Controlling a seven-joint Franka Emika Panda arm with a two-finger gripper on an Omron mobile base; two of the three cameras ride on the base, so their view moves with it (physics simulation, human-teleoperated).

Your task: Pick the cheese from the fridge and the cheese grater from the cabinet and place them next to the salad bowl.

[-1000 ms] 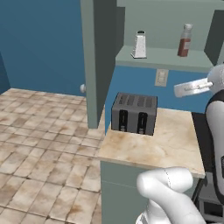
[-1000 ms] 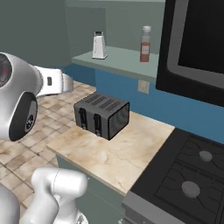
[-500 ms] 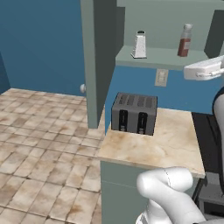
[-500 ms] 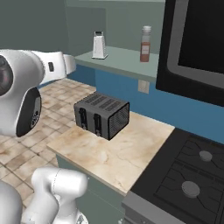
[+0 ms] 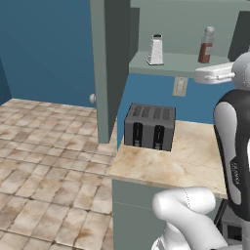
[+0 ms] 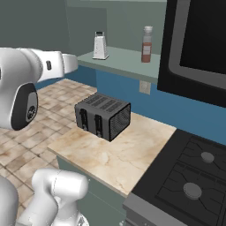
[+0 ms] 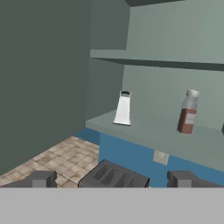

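In right base view, stove point(image 6: 190, 176) beside toaster point(image 6: 102, 115).

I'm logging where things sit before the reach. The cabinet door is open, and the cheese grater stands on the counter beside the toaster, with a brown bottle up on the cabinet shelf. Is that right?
Not quite. The cheese grater stands on the bottom shelf of the open cabinet, not on the counter beside the toaster. The brown bottle shares that shelf, off to one side and apart from it. The left base view shows this.
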